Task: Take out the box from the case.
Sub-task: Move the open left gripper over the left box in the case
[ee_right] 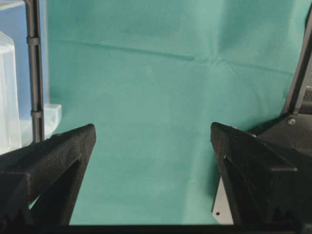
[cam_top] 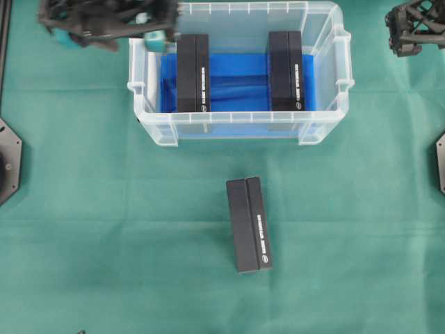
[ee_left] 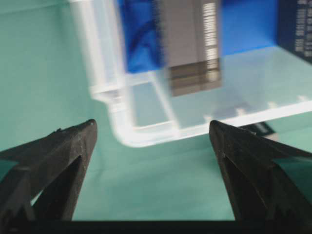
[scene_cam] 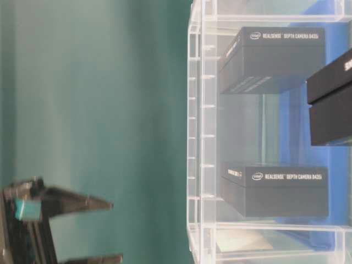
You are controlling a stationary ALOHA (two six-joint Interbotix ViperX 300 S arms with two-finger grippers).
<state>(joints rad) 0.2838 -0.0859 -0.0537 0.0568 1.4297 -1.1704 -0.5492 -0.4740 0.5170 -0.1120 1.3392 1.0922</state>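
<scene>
Green cloth [cam_top: 83, 229] covers the table. Case [cam_top: 327, 129] sits just ahead of and below the left gripper [ee_left: 152, 134], which hangs over the case's far-left corner, jaws wide apart, holding nothing. Two black boxes stand inside: left box [cam_top: 192, 73] nearest that gripper, right box [cam_top: 286, 69] farther off. Third box [cam_top: 248, 224] lies on the cloth outside, well apart. Right gripper [ee_right: 153, 136] spread wide, empty, over bare cloth, case off to its left.
</scene>
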